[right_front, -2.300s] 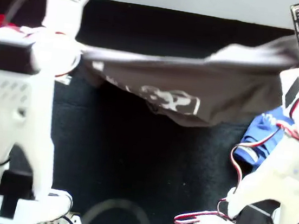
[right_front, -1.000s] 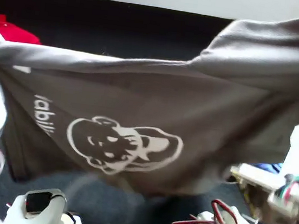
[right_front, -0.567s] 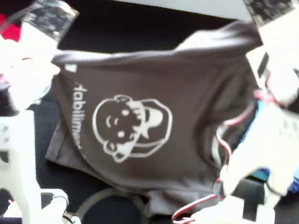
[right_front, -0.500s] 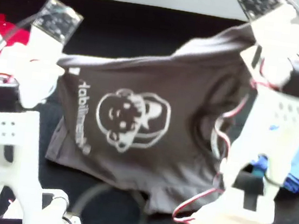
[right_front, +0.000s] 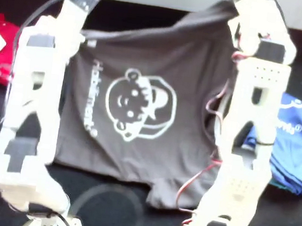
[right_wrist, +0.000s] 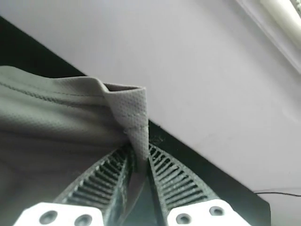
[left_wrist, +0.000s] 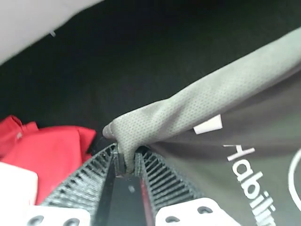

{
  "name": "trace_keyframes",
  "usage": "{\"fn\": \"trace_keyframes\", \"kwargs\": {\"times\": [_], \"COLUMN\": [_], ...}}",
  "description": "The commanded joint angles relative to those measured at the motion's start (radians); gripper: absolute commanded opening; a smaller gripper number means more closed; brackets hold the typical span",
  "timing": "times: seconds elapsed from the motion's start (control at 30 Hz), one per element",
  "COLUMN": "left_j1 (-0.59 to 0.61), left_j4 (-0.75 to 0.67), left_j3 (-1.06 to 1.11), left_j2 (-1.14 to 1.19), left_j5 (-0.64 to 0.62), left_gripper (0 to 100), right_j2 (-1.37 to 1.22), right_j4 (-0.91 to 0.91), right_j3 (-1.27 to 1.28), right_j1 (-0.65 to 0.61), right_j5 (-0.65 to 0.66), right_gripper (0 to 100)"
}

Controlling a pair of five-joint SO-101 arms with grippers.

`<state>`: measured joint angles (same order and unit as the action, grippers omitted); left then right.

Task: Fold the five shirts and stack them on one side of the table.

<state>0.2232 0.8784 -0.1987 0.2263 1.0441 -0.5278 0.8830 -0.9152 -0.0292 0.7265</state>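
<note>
**Grey shirt coming down flat on the table, print up**

The grey shirt (right_front: pixel 139 117) is no longer hanging as a narrow band in the air between the arms. Over the last couple of seconds the arms have been swinging it out and are now stretching forward to lower it onto the black table (right_front: pixel 125 11). The cartoon-face print is showing in full. One side edge is lying toward the table's near side, while the other side edge is being held up toward the table's far edge.

The left gripper (left_wrist: pixel 126 162) is staying clamped on a bunched pinch of the hem corner, near a small white tag. The right gripper (right_wrist: pixel 138 157) is pinching the end of the far sleeve, its ribbed pads closed on the cloth.

The red shirt (left_wrist: pixel 51 146) is lying at the table's left side, and the blue shirt (right_front: pixel 296 142) at the table's right side.

For the task, this looks like the spreading step nearing its end. The shirt is lying almost open, with some slack toward the right arm, and no fold is showing in it yet.
</note>
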Motion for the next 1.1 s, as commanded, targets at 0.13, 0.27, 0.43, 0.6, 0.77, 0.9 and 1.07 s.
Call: {"fn": "trace_keyframes", "kwargs": {"times": [0.13,0.27,0.43,0.6,0.77,0.9,1.07], "left_j1": [-0.010,-0.015,-0.016,-0.016,-0.016,-0.001,0.008], "left_j4": [0.080,0.210,0.362,0.606,0.887,0.904,0.907], "left_j3": [-0.671,-0.914,-1.145,-1.302,-1.379,-1.333,-1.224], "left_j2": [0.400,0.539,0.650,0.688,0.690,0.684,0.645], "left_j5": [0.066,0.100,0.100,0.100,0.100,0.094,0.092], "left_gripper": [1,1,1,1,1,1,1], "right_j2": [-0.054,-0.079,-0.082,-0.074,-0.008,0.035,0.053], "right_j4": [-0.297,-0.387,-0.410,-0.320,0.073,0.306,0.501], "right_j3": [-0.004,-0.004,-0.004,-0.007,-0.053,-0.054,-0.054], "right_j1": [-0.027,-0.035,-0.044,-0.041,-0.028,-0.010,0.002], "right_j5": [-0.006,-0.006,-0.002,-0.005,-0.006,-0.006,-0.006], "right_gripper": [0.6,0.6,0.6,0.6,0.6,0.6,0.6]}}
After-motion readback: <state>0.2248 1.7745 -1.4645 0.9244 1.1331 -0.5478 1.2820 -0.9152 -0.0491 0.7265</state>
